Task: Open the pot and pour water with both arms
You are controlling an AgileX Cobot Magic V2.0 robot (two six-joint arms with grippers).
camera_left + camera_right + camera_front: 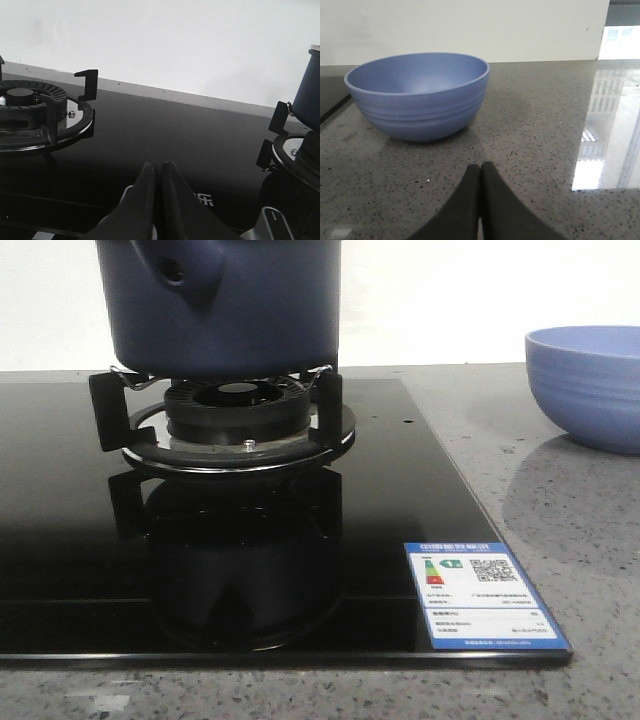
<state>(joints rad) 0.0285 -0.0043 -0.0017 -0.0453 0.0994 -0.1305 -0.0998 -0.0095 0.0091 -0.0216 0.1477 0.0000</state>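
The dark navy-blue pot (235,310) stands on the burner's black supports (240,420) on the black glass stove; its stubby handle with a round hole (180,270) faces the front camera. Its top is cut off by the frame, so no lid shows. A sliver of the pot's side shows in the left wrist view (309,92). My left gripper (159,165) is shut and empty, low over the black glass between two burners. My right gripper (480,166) is shut and empty, low over the grey counter in front of the light-blue ribbed bowl (417,95). Neither gripper shows in the front view.
The light-blue bowl (588,385) sits on the speckled counter to the right of the stove. A second burner (30,112) with black supports lies to the left. A blue-and-white label (483,595) is stuck on the stove's front right corner. A white wall runs behind.
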